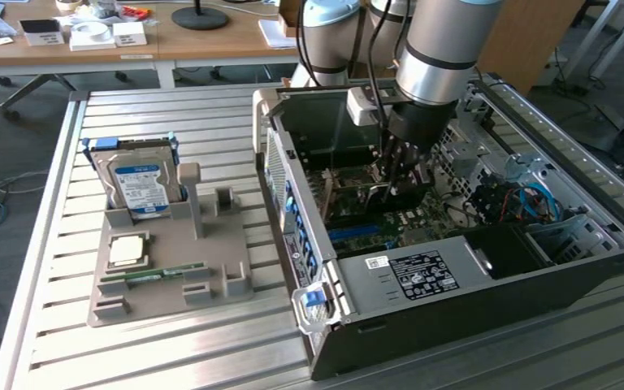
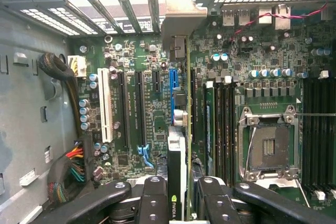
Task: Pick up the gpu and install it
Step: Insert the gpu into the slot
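Exterior view: the gripper [image 1: 401,171] is positioned inside the open computer case [image 1: 442,309], pointing down.

Wrist view: the gpu [image 2: 177,166] is clamped edge-on between the fingers [image 2: 155,198]. Its long axis is parallel to the expansion slots [image 2: 139,108], directly above the motherboard [image 2: 273,77].

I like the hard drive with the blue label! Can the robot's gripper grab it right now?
Probably not right away. The gripper is down inside the computer case, shut on the gpu, and the hard drive stands outside on the grey holder. Nothing covers the drive, though.
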You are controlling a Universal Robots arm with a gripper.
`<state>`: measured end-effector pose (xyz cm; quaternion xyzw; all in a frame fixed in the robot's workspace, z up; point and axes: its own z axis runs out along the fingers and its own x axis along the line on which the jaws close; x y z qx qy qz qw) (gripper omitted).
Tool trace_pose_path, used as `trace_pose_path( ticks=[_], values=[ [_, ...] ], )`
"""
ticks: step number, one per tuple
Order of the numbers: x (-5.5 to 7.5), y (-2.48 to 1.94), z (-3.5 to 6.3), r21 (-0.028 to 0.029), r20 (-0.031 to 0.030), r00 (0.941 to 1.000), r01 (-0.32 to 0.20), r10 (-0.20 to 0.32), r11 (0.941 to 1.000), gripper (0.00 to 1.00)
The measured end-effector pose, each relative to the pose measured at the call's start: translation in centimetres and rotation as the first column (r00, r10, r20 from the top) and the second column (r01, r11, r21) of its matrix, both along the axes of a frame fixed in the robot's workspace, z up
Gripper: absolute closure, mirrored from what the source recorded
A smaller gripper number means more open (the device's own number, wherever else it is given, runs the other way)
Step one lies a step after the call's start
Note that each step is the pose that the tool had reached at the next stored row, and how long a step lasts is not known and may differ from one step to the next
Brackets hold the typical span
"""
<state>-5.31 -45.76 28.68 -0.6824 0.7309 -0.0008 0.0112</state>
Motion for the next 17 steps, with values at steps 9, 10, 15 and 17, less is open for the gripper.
trace_pose_path(
  ticks=[9,10,15,17],
  values=[
    [-0.11,0.00,-0.36,0.0001,0.0001,1.0000,0.000,0.000,1.0000,0.73],
    [-0.14,0.00,-0.45,0.0000,0.0001,1.0000,0.000,0.000,1.0000,0.73],
    [-0.28,0.00,-0.91,0.0000,0.0007,1.0000,0.000,0.000,1.0000,0.73],
    [-0.30,-0.01,-0.93,-0.0004,0.0006,1.0000,0.000,0.000,1.0000,0.73]
  ],
)
